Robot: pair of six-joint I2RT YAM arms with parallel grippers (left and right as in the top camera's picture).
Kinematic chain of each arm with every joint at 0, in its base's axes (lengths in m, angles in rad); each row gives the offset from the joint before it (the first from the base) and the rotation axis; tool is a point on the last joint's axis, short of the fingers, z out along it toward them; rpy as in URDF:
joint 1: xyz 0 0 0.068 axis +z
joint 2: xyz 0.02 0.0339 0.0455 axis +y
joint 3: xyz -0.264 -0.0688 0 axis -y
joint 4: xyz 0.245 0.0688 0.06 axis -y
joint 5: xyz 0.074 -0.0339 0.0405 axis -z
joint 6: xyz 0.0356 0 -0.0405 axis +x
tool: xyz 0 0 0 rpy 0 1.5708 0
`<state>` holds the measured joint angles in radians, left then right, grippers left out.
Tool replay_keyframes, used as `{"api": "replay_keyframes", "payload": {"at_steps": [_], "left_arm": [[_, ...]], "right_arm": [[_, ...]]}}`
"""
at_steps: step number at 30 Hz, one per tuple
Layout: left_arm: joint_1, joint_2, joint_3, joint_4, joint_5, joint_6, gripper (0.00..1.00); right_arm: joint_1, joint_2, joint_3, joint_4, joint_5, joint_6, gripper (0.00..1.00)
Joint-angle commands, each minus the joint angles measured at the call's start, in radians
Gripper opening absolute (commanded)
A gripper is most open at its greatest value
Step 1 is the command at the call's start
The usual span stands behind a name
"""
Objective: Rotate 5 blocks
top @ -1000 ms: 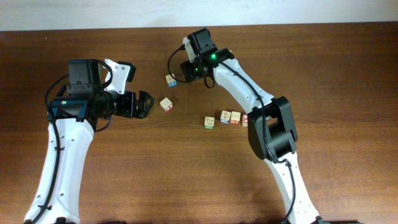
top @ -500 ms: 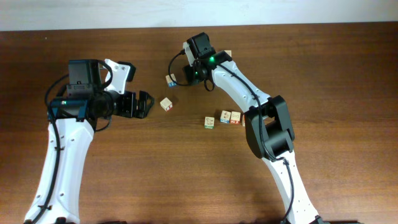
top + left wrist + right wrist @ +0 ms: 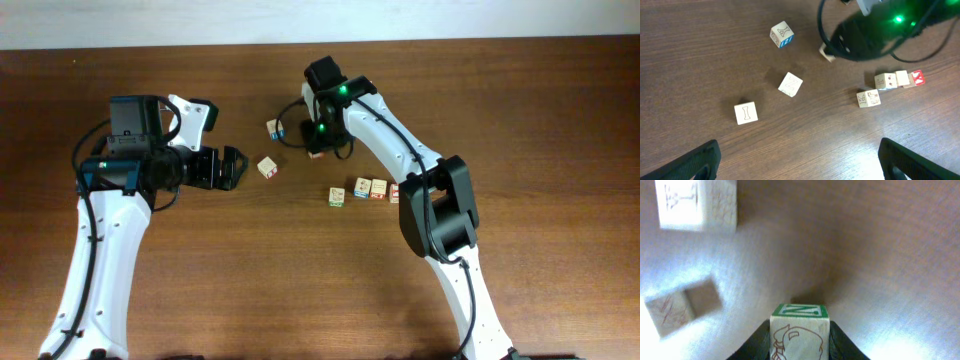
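Note:
Several pale wooden blocks lie on the brown table (image 3: 200, 290). My right gripper (image 3: 318, 145) (image 3: 800, 325) is shut on one block (image 3: 800, 335) that has a green N face and a line drawing. That block (image 3: 827, 52) peeks out beneath the gripper, low by the table. Loose blocks sit at its left (image 3: 274, 128) and lower left (image 3: 267, 167). A row of blocks (image 3: 361, 188) lies nearer the front, its right end a red X block (image 3: 916, 77). My left gripper (image 3: 232, 167) (image 3: 802, 162) stands open and empty, left of the blocks, with a block marked I (image 3: 746, 113) just ahead of it.
The right arm's forearm (image 3: 390, 130) crosses above the right end of the row. Two other blocks (image 3: 695, 205) (image 3: 682, 307) show left of the held one in the right wrist view. The wall edge (image 3: 450, 25) bounds the table's far side.
My right gripper has swung a little toward the front and right, away from the far-left block, and its jaws have closed on the N block. The left arm has not moved.

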<state>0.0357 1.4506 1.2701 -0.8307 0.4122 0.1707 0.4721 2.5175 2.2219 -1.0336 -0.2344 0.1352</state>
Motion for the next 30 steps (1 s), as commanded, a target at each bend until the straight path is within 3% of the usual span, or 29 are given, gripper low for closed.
{"api": "replay_keyframes", "payload": {"at_steps": [1,4,8,17,21,30], "left_arm": [[-0.003,0.003,0.023,-0.001,0.011,-0.009,0.99],[-0.003,0.003,0.023,-0.001,0.011,-0.009,0.99],[-0.003,0.003,0.023,-0.001,0.011,-0.009,0.99],[-0.002,0.003,0.023,-0.001,0.011,-0.009,0.99],[-0.002,0.003,0.023,-0.001,0.011,-0.009,0.99],[-0.002,0.003,0.023,-0.001,0.011,-0.009,0.99]], "right_arm": [[0.033,-0.026,0.003,-0.109,-0.069,0.080,0.30],[0.064,-0.026,0.003,-0.224,-0.077,0.161,0.29],[0.105,-0.026,0.003,-0.312,-0.078,0.163,0.30],[0.097,-0.026,0.003,-0.365,-0.042,0.163,0.31],[0.068,-0.026,0.012,-0.369,-0.049,0.163,0.40],[0.055,-0.046,0.280,-0.504,-0.045,0.144,0.45]]}}
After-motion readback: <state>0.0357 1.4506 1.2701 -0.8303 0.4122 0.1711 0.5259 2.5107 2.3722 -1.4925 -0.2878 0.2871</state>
